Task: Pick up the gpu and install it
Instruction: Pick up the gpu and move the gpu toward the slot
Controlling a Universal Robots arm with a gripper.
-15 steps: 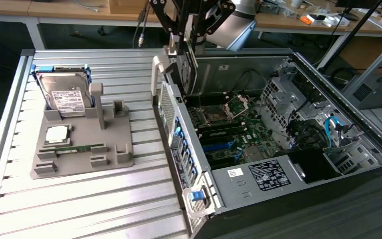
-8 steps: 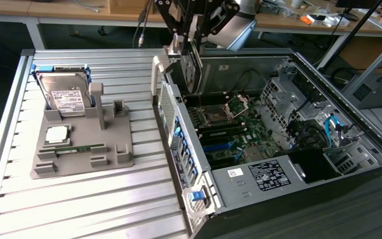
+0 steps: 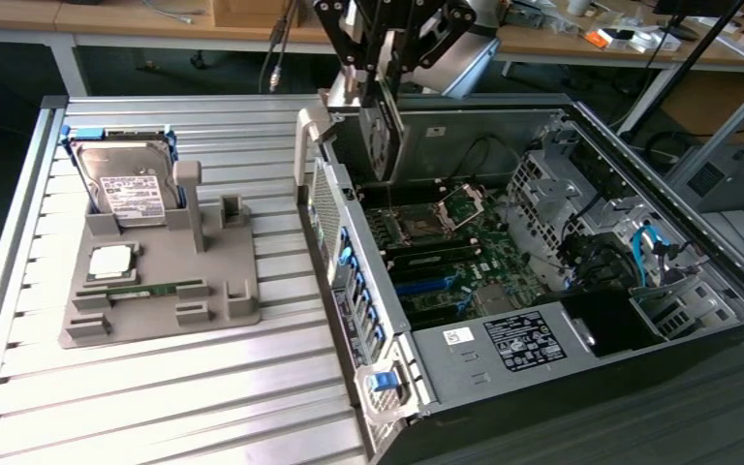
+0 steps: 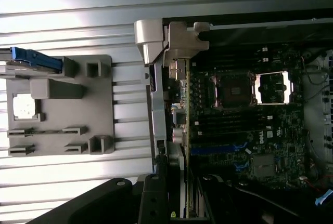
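Note:
The gpu (image 3: 383, 145) hangs upright and edge-on from my gripper (image 3: 386, 73), which is shut on its upper edge. Its silver bracket faces the exterior view's left. The card hovers over the rear corner of the open computer case (image 3: 346, 262), above the motherboard (image 3: 463, 262) and apart from it. In the wrist view the gpu (image 4: 174, 125) runs as a thin edge along the case's rear wall, between my black fingers (image 4: 151, 198). The blue expansion slots (image 4: 218, 151) lie just beside it on the board.
On the exterior view's left, a grey holder tray (image 3: 152, 291) on the slatted table carries a hard drive (image 3: 127, 179), a processor chip (image 3: 111, 260) and a memory stick (image 3: 152, 289). Cables and drive cages (image 3: 604, 242) crowd the case's far side. Desks stand behind.

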